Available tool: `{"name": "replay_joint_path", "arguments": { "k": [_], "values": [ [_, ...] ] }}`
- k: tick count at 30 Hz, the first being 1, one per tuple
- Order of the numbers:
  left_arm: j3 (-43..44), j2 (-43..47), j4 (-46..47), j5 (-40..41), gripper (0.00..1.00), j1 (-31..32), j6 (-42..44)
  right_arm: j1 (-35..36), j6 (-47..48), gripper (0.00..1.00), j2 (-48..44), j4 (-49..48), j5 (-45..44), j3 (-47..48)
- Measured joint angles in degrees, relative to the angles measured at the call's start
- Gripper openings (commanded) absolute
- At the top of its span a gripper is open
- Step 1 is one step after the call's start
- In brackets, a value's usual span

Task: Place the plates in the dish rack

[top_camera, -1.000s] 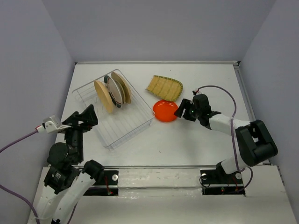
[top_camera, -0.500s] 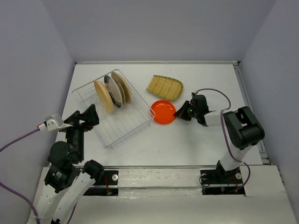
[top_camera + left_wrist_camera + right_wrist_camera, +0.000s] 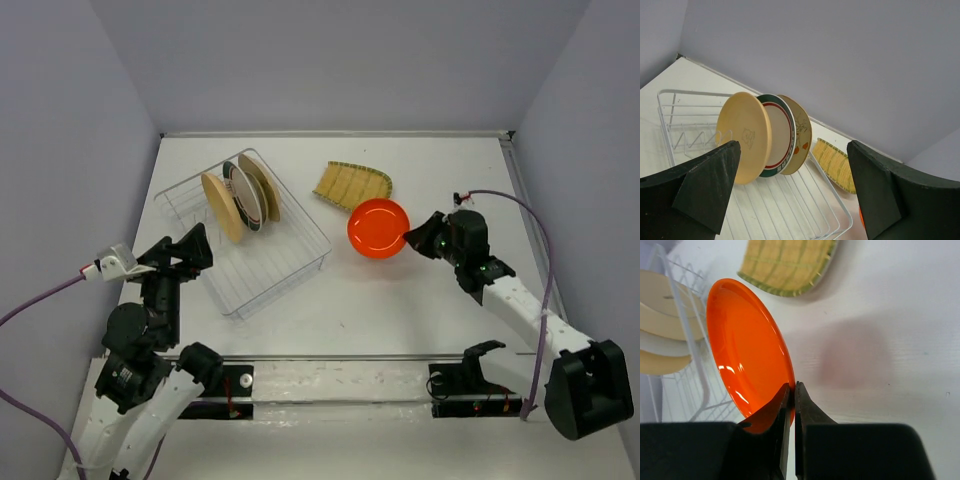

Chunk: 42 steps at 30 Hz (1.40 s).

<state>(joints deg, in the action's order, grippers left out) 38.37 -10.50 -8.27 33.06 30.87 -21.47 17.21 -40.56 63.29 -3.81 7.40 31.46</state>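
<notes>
While the right gripper (image 3: 791, 387) is pinched shut on the near rim of the orange-red plate (image 3: 747, 355), only a thin bite of the edge sits between the two fingers, and the rest of the dish juts out beyond them. The plate looks stiff and probably light. Its surface is glossy enough to throw highlights, so I judge it slippery, and with the hold so far from its middle it could swivel or slide in the grip if swung quickly. I cannot tell whether it is ceramic or plastic, so it is best treated as breakable. The rim is the only practical place to take it, and a deeper bite would be steadier.

Its shadow on the table (image 3: 400, 310) suggests that the plate is tilted up on edge and off the surface. It sits just to the right of the dish rack (image 3: 328, 245) and close in front of the yellow-green fan-shaped plate (image 3: 350, 185), which lies flat.

Inside the rack, the tan plate (image 3: 745, 137), the striped-rim plate (image 3: 780, 132) and the cream plate (image 3: 801, 132) stand on edge close together. The open wire slots on their left side are where I expect this one to go, rim first.

The left gripper (image 3: 188, 250) hangs by the rack's near-left side — fingers spread wide, holding nothing.
</notes>
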Motion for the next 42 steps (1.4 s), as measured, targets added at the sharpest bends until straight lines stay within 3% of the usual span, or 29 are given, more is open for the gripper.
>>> {"name": "replay_joint_path", "arguments": {
  "k": [5, 8, 15, 20, 28, 32, 42],
  "values": [
    [0.0, 0.0, 0.3, -0.1, 0.99, -0.6, 0.0, 2.4, 2.1, 0.07, -6.5, 7.3, -3.3, 7.8],
    [0.0, 0.0, 0.3, -0.1, 0.99, -1.0, 0.0, 8.9, 3.8, 0.07, -5.1, 10.6, -9.7, 14.6],
    [0.0, 0.0, 0.7, 0.5, 0.99, -2.5, 0.0, 33.7, 9.8, 0.07, 16.3, 10.9, -29.1, 42.9],
    [0.0, 0.3, 0.8, 2.7, 0.99, -2.7, 0.0, 44.9, 15.4, 0.07, 35.4, 9.9, -41.1, 61.2],
    [0.0, 2.3, 0.7, 5.0, 0.99, -2.8, 0.0, 51.6, 24.9, 0.07, 62.3, 10.9, -57.1, 86.3],
    [0.0, 3.1, 0.7, 5.6, 0.99, -2.8, 0.0, 52.5, 30.2, 0.07, 70.4, 9.6, -63.3, 95.1],
    [0.0, 3.9, 0.5, 7.1, 0.99, -2.8, 0.0, 54.6, 53.9, 0.07, 83.8, -10.7, -73.4, 107.5]
  ]
}}
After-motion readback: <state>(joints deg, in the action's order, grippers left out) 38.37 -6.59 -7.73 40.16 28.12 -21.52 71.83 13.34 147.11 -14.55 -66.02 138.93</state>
